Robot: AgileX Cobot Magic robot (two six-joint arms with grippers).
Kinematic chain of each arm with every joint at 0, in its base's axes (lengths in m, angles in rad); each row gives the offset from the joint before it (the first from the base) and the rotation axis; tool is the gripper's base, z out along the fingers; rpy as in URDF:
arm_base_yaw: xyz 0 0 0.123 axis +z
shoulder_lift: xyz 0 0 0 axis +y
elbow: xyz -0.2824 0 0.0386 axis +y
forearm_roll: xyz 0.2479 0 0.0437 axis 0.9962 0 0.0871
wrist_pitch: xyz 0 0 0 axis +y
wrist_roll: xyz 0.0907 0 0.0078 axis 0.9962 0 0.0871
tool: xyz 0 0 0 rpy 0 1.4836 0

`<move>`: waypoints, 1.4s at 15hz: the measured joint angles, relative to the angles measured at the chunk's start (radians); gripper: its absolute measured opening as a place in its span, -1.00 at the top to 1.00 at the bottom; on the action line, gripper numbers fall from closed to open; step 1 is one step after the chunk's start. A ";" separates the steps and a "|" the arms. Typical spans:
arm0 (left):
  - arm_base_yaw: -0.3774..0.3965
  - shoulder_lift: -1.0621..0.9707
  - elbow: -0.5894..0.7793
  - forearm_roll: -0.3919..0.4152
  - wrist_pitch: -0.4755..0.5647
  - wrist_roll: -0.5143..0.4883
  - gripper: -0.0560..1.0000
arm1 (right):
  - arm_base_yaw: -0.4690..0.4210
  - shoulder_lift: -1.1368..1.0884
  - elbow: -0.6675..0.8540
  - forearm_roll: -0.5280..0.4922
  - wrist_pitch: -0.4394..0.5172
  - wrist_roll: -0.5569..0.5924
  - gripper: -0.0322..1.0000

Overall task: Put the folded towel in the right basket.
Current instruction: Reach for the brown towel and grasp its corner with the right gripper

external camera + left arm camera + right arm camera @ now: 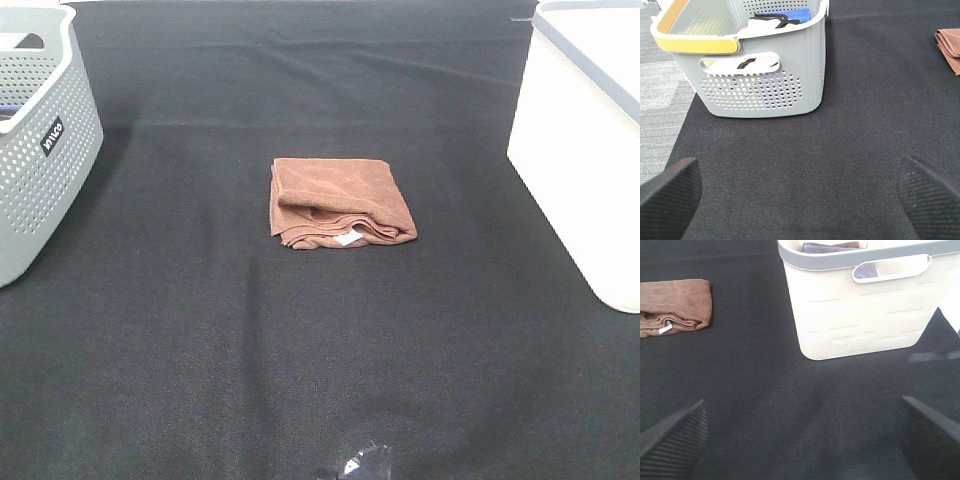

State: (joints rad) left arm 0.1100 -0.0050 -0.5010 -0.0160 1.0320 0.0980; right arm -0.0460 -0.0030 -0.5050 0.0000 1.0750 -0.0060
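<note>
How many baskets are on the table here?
2. The gray perforated basket stands at the left edge of the overhead view, the cream basket at the right edge. The towel lies between them; others could sit outside the frame.

Exterior high: steep downward, far. Wrist cameras: low, near, oblique. All three share towel.

Brown towel, cream basket, grey perforated basket, black cloth

Robot lab: black cloth, cream basket, carpet
</note>
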 joint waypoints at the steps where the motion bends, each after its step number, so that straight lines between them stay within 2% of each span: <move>1: 0.000 0.000 0.000 0.000 0.000 0.000 -0.98 | 0.000 0.000 0.000 0.000 0.000 0.000 -0.96; 4: 0.000 0.000 0.000 0.000 0.000 0.000 -0.98 | 0.000 0.079 0.000 0.000 -0.001 -0.001 -0.96; 7: 0.000 0.000 0.000 0.000 0.000 0.000 -0.98 | 0.000 0.287 -0.052 0.000 0.000 -0.003 -0.96; 10: 0.000 0.000 0.000 0.000 0.000 0.000 -0.98 | 0.000 0.567 -0.232 0.038 0.049 -0.002 -0.96; 13: 0.000 0.000 0.000 0.000 0.000 0.000 -0.98 | 0.000 0.787 -0.429 0.119 0.091 -0.001 -0.96; 20: 0.000 0.000 0.000 0.000 0.000 0.000 -0.98 | 0.000 1.020 -0.586 0.226 0.022 -0.022 -0.95; 21: 0.000 0.000 0.000 0.000 0.000 0.000 -0.98 | 0.000 1.104 -0.651 0.265 0.007 -0.021 -0.94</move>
State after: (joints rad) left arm 0.1100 -0.0050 -0.5010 -0.0160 1.0320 0.0980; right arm -0.0460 1.1010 -1.1560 0.2650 1.0820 -0.0270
